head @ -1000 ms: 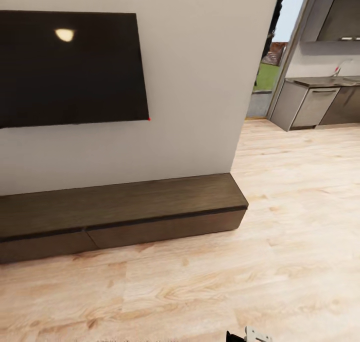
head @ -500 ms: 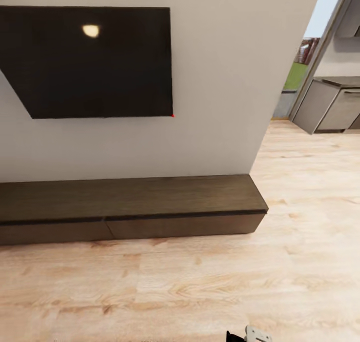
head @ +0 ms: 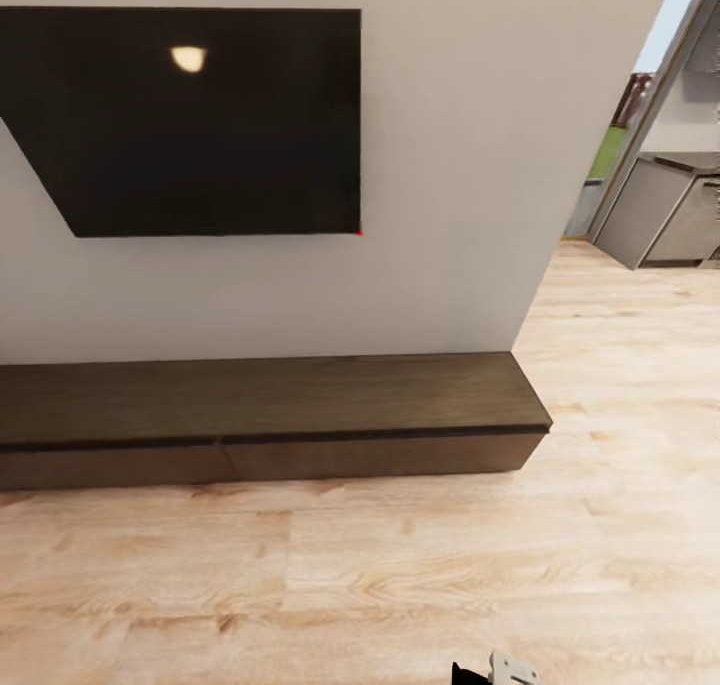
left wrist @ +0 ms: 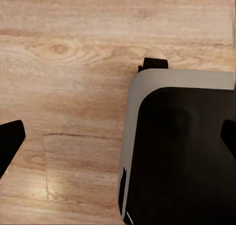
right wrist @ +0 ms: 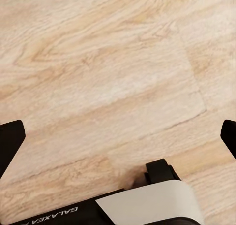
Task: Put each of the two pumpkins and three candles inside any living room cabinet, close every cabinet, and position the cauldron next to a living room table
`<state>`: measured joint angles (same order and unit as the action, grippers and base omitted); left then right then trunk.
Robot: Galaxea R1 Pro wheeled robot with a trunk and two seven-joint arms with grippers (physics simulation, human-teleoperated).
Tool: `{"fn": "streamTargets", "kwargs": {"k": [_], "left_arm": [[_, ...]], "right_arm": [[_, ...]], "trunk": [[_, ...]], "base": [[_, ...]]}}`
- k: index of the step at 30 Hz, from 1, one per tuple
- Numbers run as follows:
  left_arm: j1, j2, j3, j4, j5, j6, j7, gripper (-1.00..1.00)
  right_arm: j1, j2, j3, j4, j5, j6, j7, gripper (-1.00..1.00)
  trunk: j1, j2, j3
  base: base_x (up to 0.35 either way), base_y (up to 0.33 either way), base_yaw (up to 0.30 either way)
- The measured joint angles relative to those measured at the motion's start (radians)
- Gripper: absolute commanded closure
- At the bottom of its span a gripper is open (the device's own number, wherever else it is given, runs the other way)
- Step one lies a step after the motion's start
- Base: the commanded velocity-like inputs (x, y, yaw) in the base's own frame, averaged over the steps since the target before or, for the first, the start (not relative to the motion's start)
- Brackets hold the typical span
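Against the wall, under the dark TV [head: 200, 115], the cabinet [head: 270, 415] sits with its drawer fronts flush, so we judge it closed. Whether any pumpkin or candle is already inside, we cannot tell. Left gripper [left wrist: 118, 136] and right gripper [right wrist: 118, 136] both hang over bare floor [head: 450, 585], fingers wide apart and holding nothing. The cabinet's left end is cut off.

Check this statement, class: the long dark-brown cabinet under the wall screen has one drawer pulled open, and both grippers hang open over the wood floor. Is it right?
Not quite. In the head view the cabinet has its drawer fronts flush and shut; none is pulled open. The rest holds: the left gripper and right gripper hang open over the wood floor.
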<state>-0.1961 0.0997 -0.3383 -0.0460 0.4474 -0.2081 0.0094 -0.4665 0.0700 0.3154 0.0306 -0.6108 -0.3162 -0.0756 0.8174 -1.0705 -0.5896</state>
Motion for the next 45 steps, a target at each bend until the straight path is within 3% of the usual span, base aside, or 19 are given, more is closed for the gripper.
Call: {"fn": "streamTargets", "kwargs": {"k": [4,9,16,19,20,22,24,28,30,31,32,33,34,36,40,43,45], "left_arm": [[0.000,0.018,0.005,0.000,0.006,-0.094,-0.018,-1.00],[0.000,0.039,0.006,-0.001,0.007,-0.116,-0.077,-1.00],[0.000,0.068,0.011,-0.002,0.009,-0.135,-0.112,-1.00],[0.000,0.094,0.036,-0.003,0.011,-0.175,-0.139,-1.00],[0.000,0.106,0.053,-0.004,0.014,-0.183,-0.172,-1.00],[0.000,0.154,0.124,-0.007,0.038,-0.194,-0.328,-1.00],[0.000,0.192,0.170,-0.016,0.054,-0.196,-0.431,-1.00],[-0.001,0.256,0.214,-0.081,0.073,-0.171,-0.567,-1.00],[-0.002,0.271,0.218,-0.133,0.083,-0.112,-0.600,-1.00],[-0.002,0.277,0.220,-0.181,0.089,-0.042,-0.615,-1.00],[0.001,0.287,0.220,-0.286,0.087,0.253,-0.634,-1.00],[0.001,0.288,0.221,-0.443,0.087,0.362,-0.636,-1.00],[0.000,0.288,0.222,-0.598,0.092,0.425,-0.636,-1.00],[-0.001,0.286,0.244,-0.718,0.093,0.582,-0.637,-1.00],[-0.008,0.275,0.325,-0.879,0.094,0.769,-0.636,-1.00],[-0.011,0.270,0.380,-0.946,0.107,0.817,-0.634,-1.00],[-0.013,0.268,0.422,-0.970,0.143,0.837,-0.635,-1.00]], "right_arm": [[0.000,-0.002,-0.001,0.000,-0.001,0.000,0.000,-1.00],[0.000,-0.003,-0.001,0.000,-0.001,-0.001,0.000,-1.00],[0.000,-0.005,-0.001,0.001,-0.001,-0.002,0.000,-1.00],[0.000,-0.007,0.000,0.001,0.000,-0.005,0.001,-1.00],[0.000,-0.008,0.000,0.001,0.001,-0.005,0.001,-1.00],[0.000,-0.008,0.005,0.001,0.001,-0.012,0.001,-1.00],[0.000,-0.009,0.010,0.001,0.001,-0.022,0.001,-1.00],[0.000,-0.004,0.013,-0.002,-0.001,-0.042,0.001,-1.00],[0.000,-0.002,0.013,-0.005,-0.003,-0.045,0.001,-1.00],[0.000,-0.002,0.013,-0.007,-0.004,-0.047,0.000,-1.00],[-0.001,-0.007,0.011,-0.009,-0.011,-0.057,0.002,-1.00],[0.000,-0.007,0.010,-0.009,-0.014,-0.059,0.004,-1.00],[-0.001,-0.006,0.009,-0.010,-0.015,-0.060,0.004,-1.00],[-0.001,-0.005,0.010,-0.011,-0.016,-0.061,0.003,-1.00],[-0.001,-0.005,0.009,-0.011,-0.013,-0.059,0.002,-1.00],[0.000,-0.009,0.001,-0.012,-0.019,-0.057,0.003,-1.00],[0.000,-0.012,-0.014,-0.013,-0.024,-0.058,0.003,-1.00]], "trunk": [[0.000,0.000,0.000],[0.000,0.000,0.000],[0.027,-0.049,-0.022],[0.038,-0.070,-0.031],[0.042,-0.077,-0.034],[0.050,-0.091,-0.041],[0.057,-0.105,-0.047],[0.073,-0.133,-0.059],[0.080,-0.147,-0.066],[0.084,-0.154,-0.069],[0.088,-0.161,-0.071],[0.092,-0.168,-0.074],[0.096,-0.175,-0.076],[0.103,-0.189,-0.081],[0.119,-0.217,-0.092],[0.130,-0.238,-0.100],[0.138,-0.252,-0.107]], "base": [[0.005,0.005,-0.023],[0.001,0.001,-0.003],[0.000,0.000,0.000],[0.000,0.000,0.000],[0.000,0.000,0.000],[0.000,0.000,0.000],[0.000,0.000,0.000],[0.000,0.000,0.000],[0.000,0.000,0.000],[0.000,0.000,-0.082],[0.000,0.000,-0.095],[0.000,0.000,-0.104],[0.000,0.000,-0.111],[0.000,0.000,-0.115],[0.000,0.000,-0.096],[0.000,0.000,-0.026],[0.000,0.000,-0.008]]}}
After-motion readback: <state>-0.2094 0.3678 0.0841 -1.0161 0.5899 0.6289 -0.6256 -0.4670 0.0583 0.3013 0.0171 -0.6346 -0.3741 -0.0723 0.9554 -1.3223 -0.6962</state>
